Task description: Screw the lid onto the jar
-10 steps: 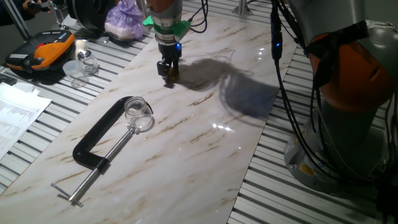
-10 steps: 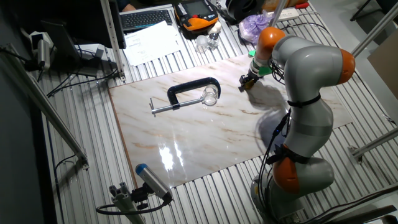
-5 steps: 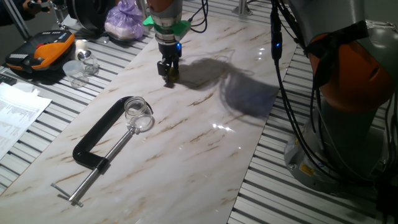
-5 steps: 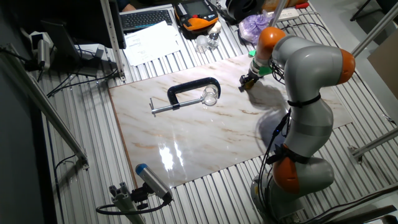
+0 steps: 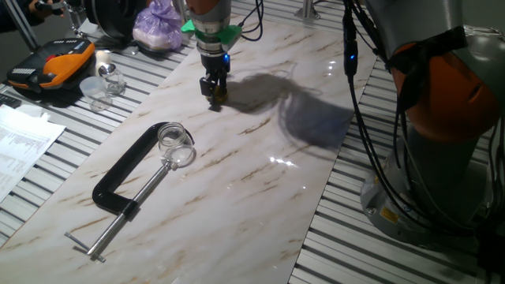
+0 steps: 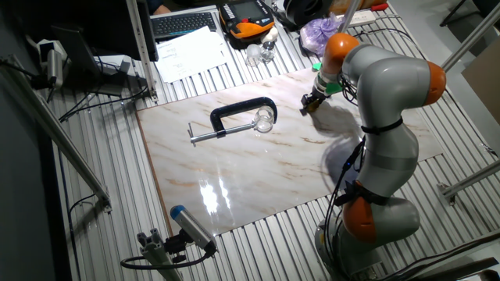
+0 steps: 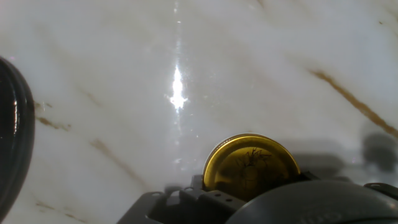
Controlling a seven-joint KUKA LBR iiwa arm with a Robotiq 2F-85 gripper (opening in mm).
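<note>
The gold lid (image 7: 250,163) lies flat on the marble board, right against my finger parts at the bottom edge of the hand view. In one fixed view my gripper (image 5: 215,93) stands straight down on the board at its far side, its jaws wide apart around the lid (image 5: 218,97). The gripper also shows in the other fixed view (image 6: 310,104). The clear glass jar (image 5: 175,139) stands mouth up in a black C-clamp (image 5: 126,170), well to the near left of the gripper. The jar (image 6: 265,119) has no lid on it.
An orange-black case (image 5: 49,67), clear cups (image 5: 99,87) and a purple bag (image 5: 158,28) lie off the board at the far left. Papers (image 5: 20,146) lie at the left. The arm's base (image 5: 442,126) stands at the right.
</note>
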